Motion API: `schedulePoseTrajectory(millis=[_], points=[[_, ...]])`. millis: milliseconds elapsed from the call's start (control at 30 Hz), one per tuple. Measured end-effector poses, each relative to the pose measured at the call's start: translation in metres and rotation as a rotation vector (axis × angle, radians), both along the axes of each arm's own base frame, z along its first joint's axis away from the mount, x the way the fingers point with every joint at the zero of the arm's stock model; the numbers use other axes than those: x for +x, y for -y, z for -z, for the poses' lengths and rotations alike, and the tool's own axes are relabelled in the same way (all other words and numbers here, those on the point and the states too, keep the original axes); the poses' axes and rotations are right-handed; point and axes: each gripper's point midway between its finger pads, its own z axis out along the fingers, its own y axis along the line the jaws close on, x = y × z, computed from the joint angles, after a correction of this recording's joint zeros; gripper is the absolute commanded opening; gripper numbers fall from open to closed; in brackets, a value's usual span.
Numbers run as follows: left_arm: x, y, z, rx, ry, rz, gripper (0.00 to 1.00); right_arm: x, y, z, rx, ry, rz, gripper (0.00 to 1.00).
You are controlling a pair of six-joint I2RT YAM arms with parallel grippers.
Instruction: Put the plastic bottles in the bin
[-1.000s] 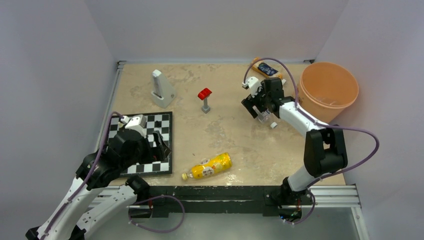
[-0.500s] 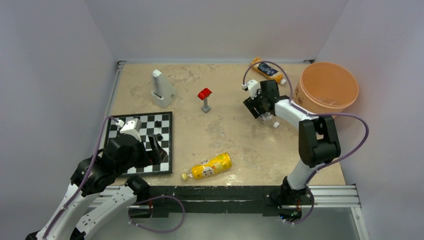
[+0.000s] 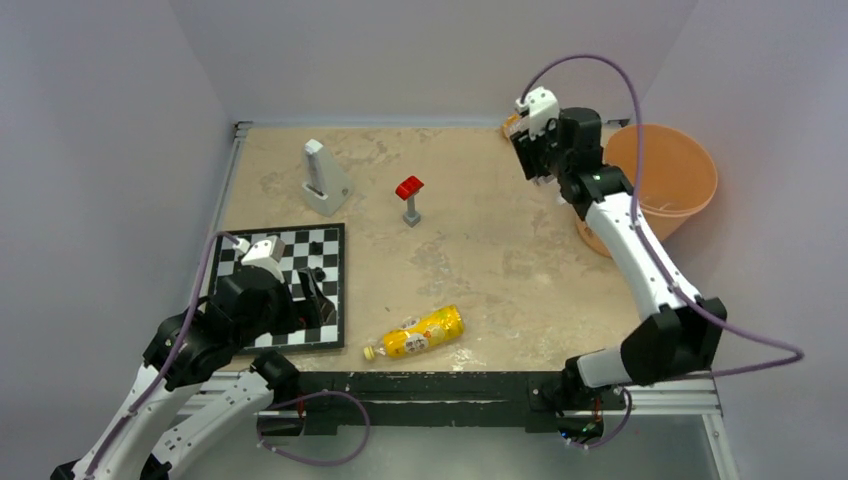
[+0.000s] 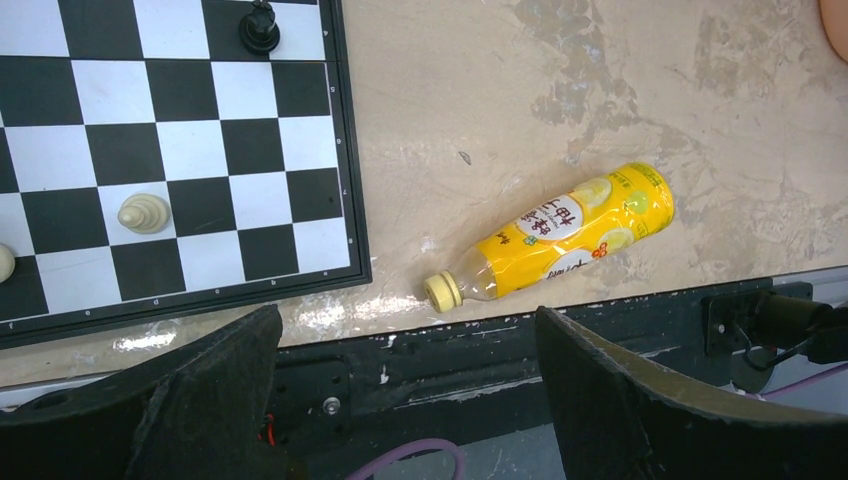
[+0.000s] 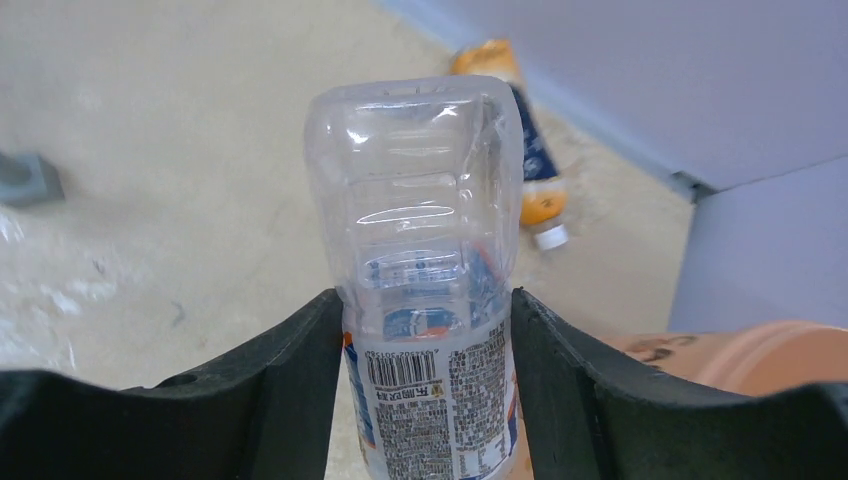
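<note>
Tan table [image 3: 480, 260] below, the right gripper [image 5: 425, 300] is clamped on a clear bottle [image 5: 415, 200], up high beside the bin [image 3: 680, 165]. It looks light, thin and squashy; hold its middle gently. The left gripper [image 4: 405, 320] has its jaws wide apart near a yellow bottle [image 4: 560, 230].

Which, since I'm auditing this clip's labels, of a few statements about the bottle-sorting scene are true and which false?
1. The right end effector grips a clear plastic bottle. True.
2. The yellow bottle lies inside the bin. False: it lies on its side on the tabletop, beside the chessboard.
3. The left end effector is open and holds nothing. True.
4. The orange bottle with the blue label stands upright. False: it lies on its side near the back wall.
5. The bin stands at the table's far left corner. False: it is at the far right.
</note>
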Motion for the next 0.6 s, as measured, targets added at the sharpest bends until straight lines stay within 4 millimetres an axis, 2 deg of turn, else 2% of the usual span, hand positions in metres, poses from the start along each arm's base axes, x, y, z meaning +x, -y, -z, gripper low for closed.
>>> schedulePoseTrajectory(millis=[100,167,267,333,400,467,500,600], points=[[0.001,0.000,-0.002,-0.001,0.002,-0.002,1.00,-0.011,0.009,-0.062,0.084,0.148,0.061,0.58],[0.002,0.000,-0.007,-0.008,0.013,-0.003,1.00,-0.016,0.025,-0.108,0.159,0.264,0.135,0.54],[0.003,0.000,-0.017,-0.021,0.042,-0.010,1.00,-0.025,0.071,-0.170,0.274,0.453,0.323,0.51],[0.004,-0.003,-0.020,-0.022,0.056,-0.019,1.00,-0.034,0.110,-0.197,0.337,0.566,0.469,0.51],[0.004,-0.005,-0.023,-0.026,0.074,-0.029,1.00,-0.042,0.146,-0.213,0.369,0.654,0.601,0.51],[0.003,-0.009,-0.026,-0.035,0.098,-0.039,1.00,-0.044,0.167,-0.219,0.383,0.711,0.685,0.54],[0.002,-0.011,-0.028,-0.040,0.110,-0.044,1.00,-0.043,0.175,-0.216,0.383,0.724,0.722,0.60],[-0.001,-0.016,-0.034,-0.054,0.140,-0.055,1.00,-0.034,0.193,-0.192,0.370,0.720,0.828,0.94]])
